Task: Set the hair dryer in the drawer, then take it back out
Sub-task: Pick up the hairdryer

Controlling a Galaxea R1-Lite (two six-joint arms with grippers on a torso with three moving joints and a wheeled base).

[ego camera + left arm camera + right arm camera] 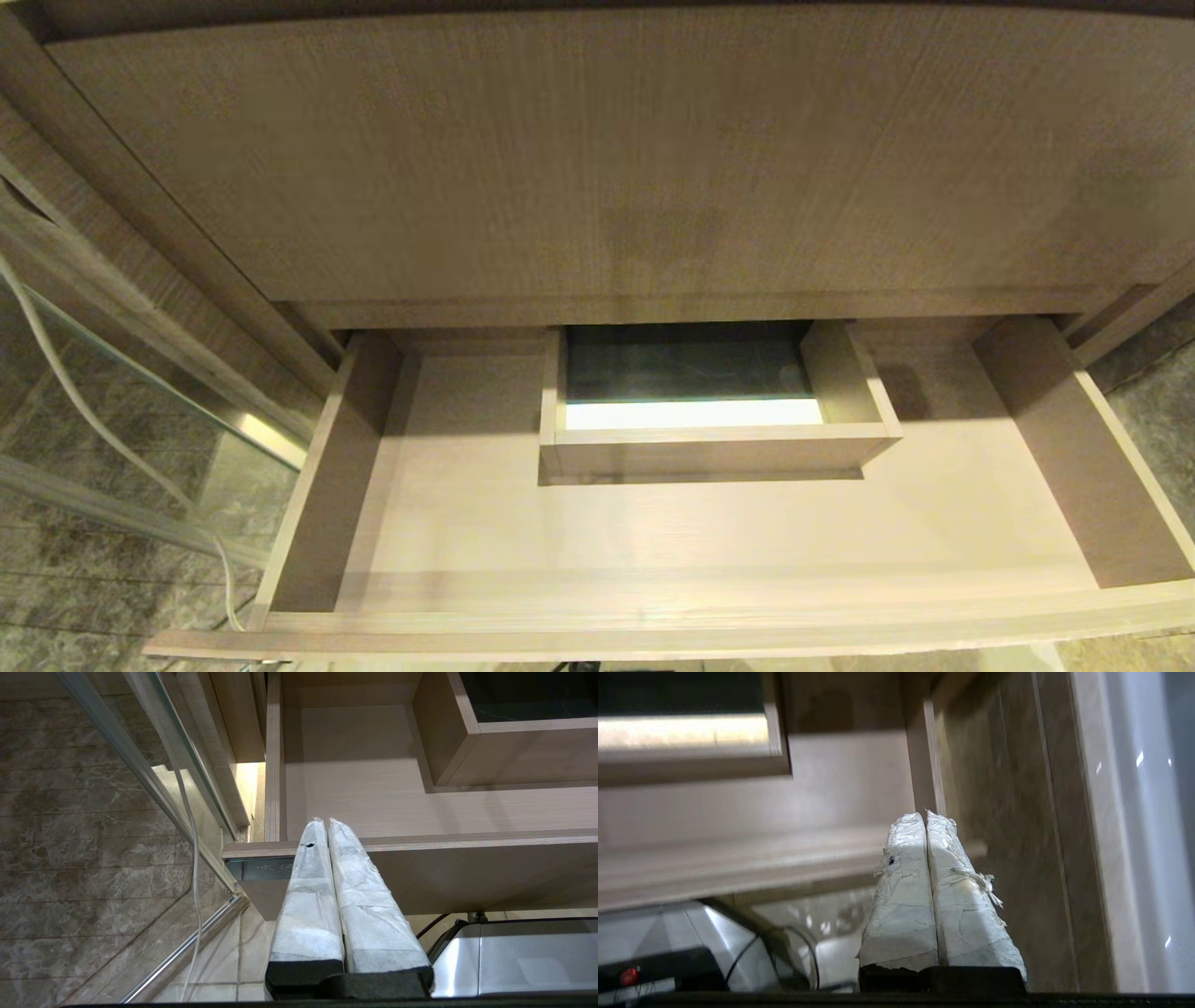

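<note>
1. The drawer stands pulled out; its floor is bare along the front and to both sides.
2. A boxed cutout rises from the floor at the rear centre and blocks passage there.
3. The wood-grain panel overhangs the rear of the drawer, limiting access from above.
4. A white cord hangs beside the drawer's left wall, in front of a glass panel.
</note>
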